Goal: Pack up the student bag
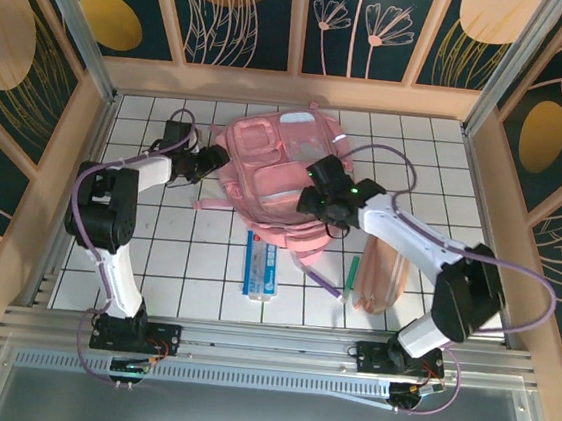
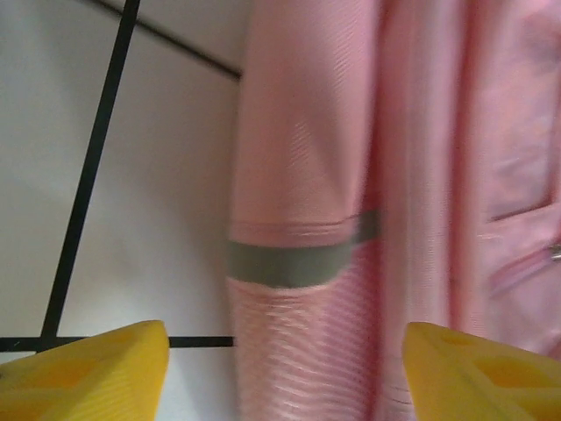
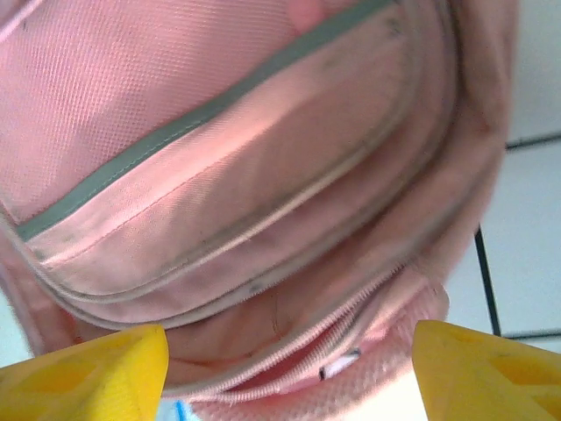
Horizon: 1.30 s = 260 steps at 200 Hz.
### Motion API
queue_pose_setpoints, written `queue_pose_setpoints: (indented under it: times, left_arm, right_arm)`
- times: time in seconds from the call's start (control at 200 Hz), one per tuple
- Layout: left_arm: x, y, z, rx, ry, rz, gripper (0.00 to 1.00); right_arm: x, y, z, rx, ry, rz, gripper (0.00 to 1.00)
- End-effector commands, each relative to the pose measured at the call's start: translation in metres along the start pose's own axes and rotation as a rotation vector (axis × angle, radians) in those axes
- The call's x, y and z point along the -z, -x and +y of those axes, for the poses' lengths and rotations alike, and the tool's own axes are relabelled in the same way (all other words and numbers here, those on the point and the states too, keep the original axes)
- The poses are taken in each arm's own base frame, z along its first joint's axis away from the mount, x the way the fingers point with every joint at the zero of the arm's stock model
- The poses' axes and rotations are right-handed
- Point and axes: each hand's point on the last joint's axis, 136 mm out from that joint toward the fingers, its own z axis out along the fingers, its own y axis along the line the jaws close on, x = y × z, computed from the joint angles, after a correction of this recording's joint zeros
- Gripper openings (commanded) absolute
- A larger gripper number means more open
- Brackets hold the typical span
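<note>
The student bag [image 1: 270, 169], a large pink backpack with grey strips, lies flat in the middle of the tiled table. My left gripper [image 1: 206, 162] is at its left edge. In the left wrist view the gripper [image 2: 285, 377] is open, its yellow fingers [image 2: 88, 373] straddling a padded pink part with a grey band [image 2: 294, 263], with white table showing between the left finger and the fabric. My right gripper [image 1: 323, 193] hovers over the bag's near right part. It [image 3: 289, 377] is open above a slightly parted zipper [image 3: 351, 346] on the bag [image 3: 219, 175].
In front of the bag lie a blue and white box [image 1: 261, 266], a green pen [image 1: 350, 276], a thin purple-tipped pen [image 1: 324, 283] and a peach pouch [image 1: 385, 277]. My black cabled left gripper is at the back left. Wooden walls enclose the table.
</note>
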Motion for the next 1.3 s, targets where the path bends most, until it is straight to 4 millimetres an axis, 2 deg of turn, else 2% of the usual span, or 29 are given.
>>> queue_pose_setpoints:
  times: [0.0, 0.09, 0.16, 0.22, 0.285, 0.41, 0.485, 0.535, 0.596, 0.666, 0.721, 0.741, 0.821, 0.871, 0.896, 0.951, 1.066, 1.161, 1.241, 1.296]
  left_arm:
    - [-0.010, -0.006, 0.013, 0.052, 0.027, 0.020, 0.66]
    - [-0.011, -0.013, 0.018, 0.052, 0.032, 0.025, 0.62]
    - [-0.010, -0.018, 0.015, 0.042, 0.011, 0.029, 0.56]
    - [-0.009, -0.022, 0.011, 0.026, -0.009, 0.037, 0.48]
    - [-0.009, -0.027, 0.008, 0.008, -0.032, 0.053, 0.32]
    - [-0.004, -0.036, 0.004, -0.044, -0.045, 0.069, 0.18]
    - [0.004, -0.042, 0.002, -0.071, -0.056, 0.075, 0.00]
    - [0.010, -0.046, 0.001, -0.083, -0.054, 0.080, 0.00]
    - [0.019, -0.048, -0.001, -0.088, -0.059, 0.071, 0.00]
    - [0.029, -0.062, 0.006, -0.084, -0.054, 0.076, 0.00]
    - [0.037, -0.070, 0.007, -0.080, -0.056, 0.072, 0.00]
    - [0.037, -0.075, 0.012, -0.070, -0.046, 0.080, 0.00]
    - [0.052, -0.083, 0.009, -0.061, -0.056, 0.056, 0.00]
    - [0.058, -0.091, 0.009, -0.051, -0.062, 0.057, 0.00]
    - [0.060, -0.095, 0.009, -0.046, -0.064, 0.055, 0.00]
    - [0.063, -0.105, 0.008, -0.023, -0.063, 0.055, 0.00]
    - [0.065, -0.126, -0.005, 0.061, -0.112, 0.059, 0.00]
    - [0.068, -0.132, -0.012, 0.164, -0.118, 0.068, 0.00]
    - [0.075, -0.129, -0.011, 0.269, -0.067, 0.075, 0.00]
    - [0.081, -0.125, -0.014, 0.322, -0.046, 0.069, 0.00]
  right_arm:
    - [0.001, -0.037, -0.008, -0.294, 0.021, 0.144, 0.74]
    - [-0.008, -0.049, -0.001, -0.397, 0.069, 0.192, 0.74]
    - [-0.017, -0.048, 0.001, -0.441, 0.067, 0.175, 0.73]
    - [-0.028, -0.043, 0.001, -0.456, 0.050, 0.159, 0.73]
    - [-0.038, -0.033, 0.003, -0.446, 0.046, 0.122, 0.72]
    - [-0.053, -0.011, -0.004, -0.428, 0.010, 0.043, 0.67]
    - [-0.057, 0.001, -0.004, -0.405, 0.024, 0.022, 0.59]
    - [-0.058, 0.006, -0.005, -0.393, 0.037, 0.013, 0.49]
    - [-0.061, 0.013, -0.005, -0.358, 0.068, 0.002, 0.33]
    - [-0.064, 0.023, -0.010, -0.324, 0.070, -0.021, 0.18]
    - [-0.065, 0.034, -0.011, -0.280, 0.072, -0.052, 0.10]
    - [-0.065, 0.038, -0.012, -0.267, 0.068, -0.064, 0.10]
    - [-0.062, 0.058, -0.011, -0.198, 0.066, -0.124, 0.06]
    - [-0.064, 0.066, -0.006, -0.148, 0.075, -0.156, 0.05]
    - [-0.066, 0.080, -0.014, -0.145, 0.065, -0.182, 0.05]
    - [-0.071, 0.095, -0.011, -0.101, 0.098, -0.209, 0.05]
    - [-0.083, 0.117, 0.014, 0.034, 0.254, -0.233, 0.10]
    - [-0.086, 0.128, 0.028, 0.128, 0.294, -0.241, 0.23]
    - [-0.076, 0.136, 0.022, 0.155, 0.246, -0.269, 0.37]
    - [-0.065, 0.137, 0.014, 0.168, 0.211, -0.291, 0.43]
